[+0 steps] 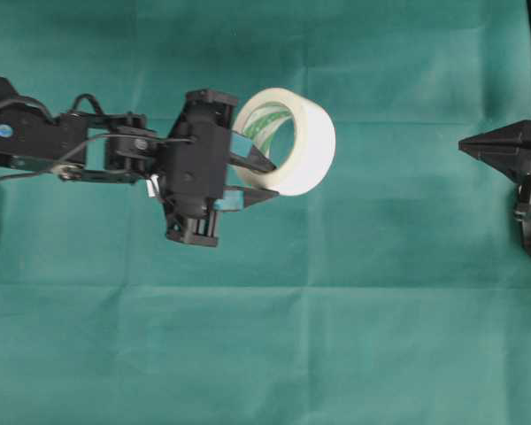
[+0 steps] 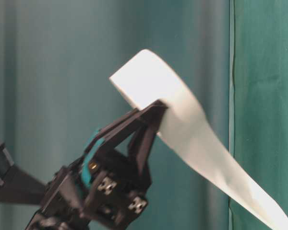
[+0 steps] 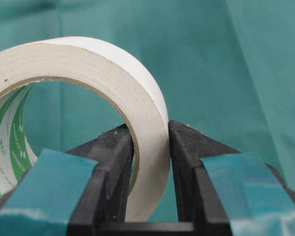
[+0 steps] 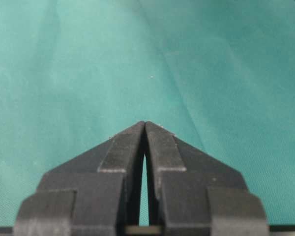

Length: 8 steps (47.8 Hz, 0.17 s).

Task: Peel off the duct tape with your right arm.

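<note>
Overhead exterior view: the left gripper [image 1: 255,181] clamps the wall of the duct tape [image 1: 305,146], one finger inside the core and one outside, near the middle of the desk's [image 1: 265,354] far half. The right gripper [image 1: 465,144], fingers pressed together on nothing, rests at the right edge.

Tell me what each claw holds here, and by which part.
Left claw clamps the tape roll by its wall, one finger inside the core, one outside. Right claw is shut on nothing.
</note>
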Tool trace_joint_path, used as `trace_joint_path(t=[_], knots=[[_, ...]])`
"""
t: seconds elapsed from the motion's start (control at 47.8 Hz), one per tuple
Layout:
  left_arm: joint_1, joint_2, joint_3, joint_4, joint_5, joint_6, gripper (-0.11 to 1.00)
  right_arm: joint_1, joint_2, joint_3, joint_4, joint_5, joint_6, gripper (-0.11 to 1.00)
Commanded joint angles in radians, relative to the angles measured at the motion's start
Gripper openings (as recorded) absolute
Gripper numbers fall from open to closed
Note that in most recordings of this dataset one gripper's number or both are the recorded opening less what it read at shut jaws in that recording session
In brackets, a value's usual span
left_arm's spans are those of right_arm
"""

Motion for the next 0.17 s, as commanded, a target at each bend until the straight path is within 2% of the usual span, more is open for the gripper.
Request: trace_joint_path(t=[0.0, 0.146], knots=[[-0.002, 0.005, -0.048, 0.003, 0.003, 0.0, 0.2, 0.002, 0.006, -0.011, 0.0, -0.009, 0.002, -0.1], [-0.002, 0.041, -0.063, 0.003, 0.018, -0.005, 0.2, 0.0, 0.006, -0.009, -0.002, -0.009, 0.002, -0.1]])
